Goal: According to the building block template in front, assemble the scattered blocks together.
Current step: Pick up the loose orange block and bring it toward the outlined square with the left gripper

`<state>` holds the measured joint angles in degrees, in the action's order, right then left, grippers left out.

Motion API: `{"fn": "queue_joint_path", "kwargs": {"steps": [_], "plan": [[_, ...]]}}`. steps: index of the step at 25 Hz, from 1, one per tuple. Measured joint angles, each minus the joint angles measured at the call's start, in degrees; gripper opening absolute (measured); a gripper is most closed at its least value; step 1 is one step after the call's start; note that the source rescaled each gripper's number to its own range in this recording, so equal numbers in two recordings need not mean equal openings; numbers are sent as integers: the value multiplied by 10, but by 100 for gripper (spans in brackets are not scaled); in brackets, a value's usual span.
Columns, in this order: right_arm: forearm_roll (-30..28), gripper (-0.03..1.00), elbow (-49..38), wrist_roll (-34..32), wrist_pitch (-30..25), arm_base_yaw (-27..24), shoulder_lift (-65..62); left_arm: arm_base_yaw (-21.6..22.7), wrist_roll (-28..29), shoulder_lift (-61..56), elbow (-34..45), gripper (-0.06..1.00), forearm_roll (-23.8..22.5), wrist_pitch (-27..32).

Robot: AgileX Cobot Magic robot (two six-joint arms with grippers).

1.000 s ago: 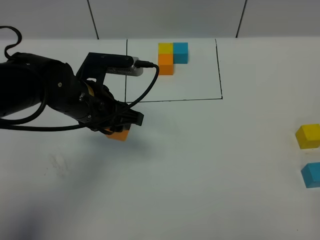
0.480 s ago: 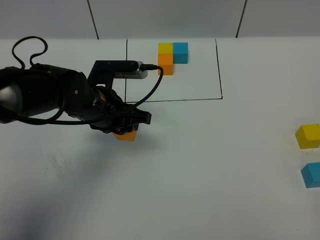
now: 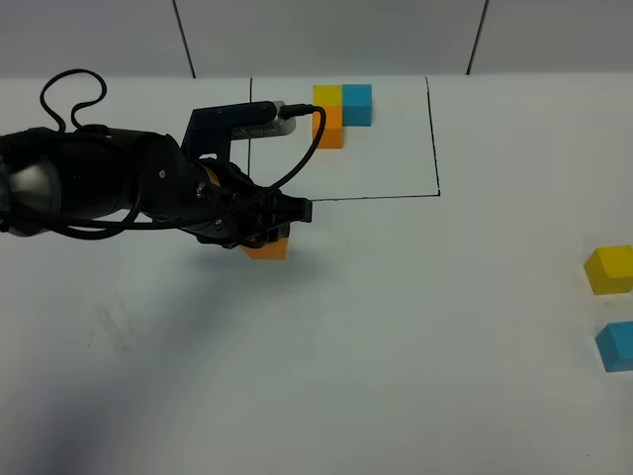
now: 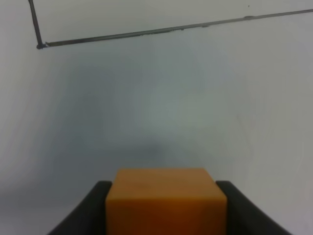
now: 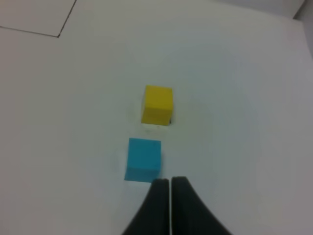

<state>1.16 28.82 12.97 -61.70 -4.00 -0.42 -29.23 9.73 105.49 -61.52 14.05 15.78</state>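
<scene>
The template (image 3: 341,111) is an L of yellow, blue and orange cubes inside a black drawn rectangle at the back. My left gripper (image 3: 265,240) is shut on the loose orange cube (image 3: 267,247), held just in front of the rectangle's near line; the left wrist view shows the cube (image 4: 166,199) between both fingers. The loose yellow cube (image 3: 607,270) and light blue cube (image 3: 615,345) lie at the far right. In the right wrist view my right gripper (image 5: 170,182) is shut and empty, just beside the blue cube (image 5: 143,159), with the yellow cube (image 5: 157,105) beyond.
The black rectangle's near line (image 4: 166,32) and corner (image 4: 40,46) lie ahead of the held cube. The white table (image 3: 396,327) stretches between the left arm and the two cubes at the right edge. A black cable (image 3: 297,163) loops over the left arm.
My left gripper has moved right and slightly toward the rectangle, carrying the orange cube. The yellow and blue cubes have not moved.
</scene>
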Motion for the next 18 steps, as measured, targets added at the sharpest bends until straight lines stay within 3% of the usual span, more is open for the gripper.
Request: {"fn": "queue_joint_path", "kwargs": {"steps": [18], "plan": [[0, 1, 0, 0, 0, 0, 0, 1, 2, 33, 0, 56, 2, 10]]}}
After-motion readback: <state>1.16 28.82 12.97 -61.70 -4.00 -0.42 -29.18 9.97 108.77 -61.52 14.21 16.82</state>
